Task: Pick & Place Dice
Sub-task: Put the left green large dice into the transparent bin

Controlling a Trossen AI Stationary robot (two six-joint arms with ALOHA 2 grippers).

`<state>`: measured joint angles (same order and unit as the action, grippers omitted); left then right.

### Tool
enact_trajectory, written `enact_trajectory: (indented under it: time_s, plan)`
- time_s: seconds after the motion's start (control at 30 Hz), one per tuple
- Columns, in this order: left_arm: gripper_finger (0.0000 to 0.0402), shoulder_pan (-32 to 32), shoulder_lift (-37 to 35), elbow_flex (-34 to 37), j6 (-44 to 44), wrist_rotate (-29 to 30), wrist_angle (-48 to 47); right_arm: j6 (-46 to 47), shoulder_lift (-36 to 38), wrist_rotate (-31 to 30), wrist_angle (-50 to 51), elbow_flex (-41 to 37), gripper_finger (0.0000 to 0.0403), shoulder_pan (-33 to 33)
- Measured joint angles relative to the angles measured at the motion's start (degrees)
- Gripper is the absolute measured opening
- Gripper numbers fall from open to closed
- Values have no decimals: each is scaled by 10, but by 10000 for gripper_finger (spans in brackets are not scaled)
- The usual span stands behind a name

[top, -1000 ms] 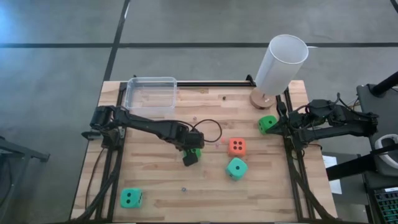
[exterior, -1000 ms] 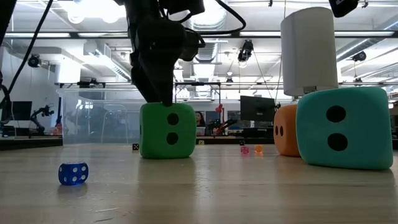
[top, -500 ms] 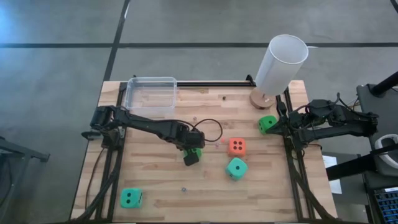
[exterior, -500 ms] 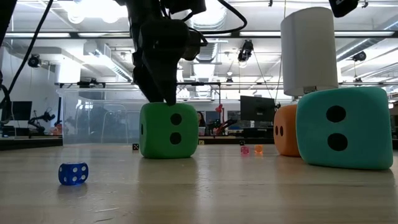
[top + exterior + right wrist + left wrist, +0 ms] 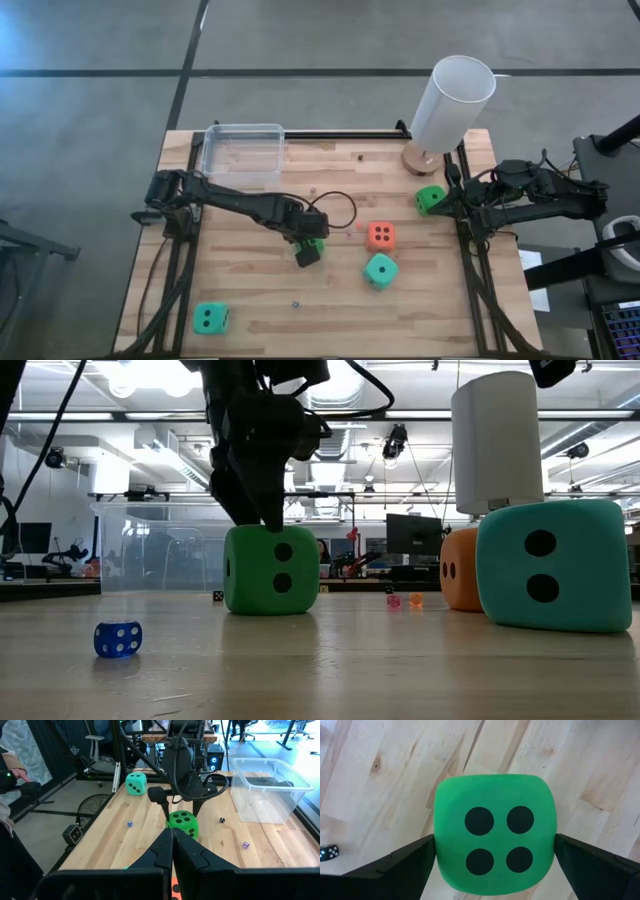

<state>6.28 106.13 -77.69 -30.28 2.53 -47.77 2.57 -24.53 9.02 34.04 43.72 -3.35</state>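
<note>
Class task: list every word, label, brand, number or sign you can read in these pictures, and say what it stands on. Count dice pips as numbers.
No words, labels or brands are readable anywhere.
"4": four pips on the top of the green die between the left gripper's open fingers.
"2": two pips on that die's side in the low view.
"2": two pips on the teal die.
Small blue die: pips too small to count.
</note>
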Motion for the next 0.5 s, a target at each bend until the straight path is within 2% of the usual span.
enact_trajectory:
  time_s: [0.5]
  plan:
    - [396,0,-1,10,-3,9,6,0,0,0,0,0,8,0]
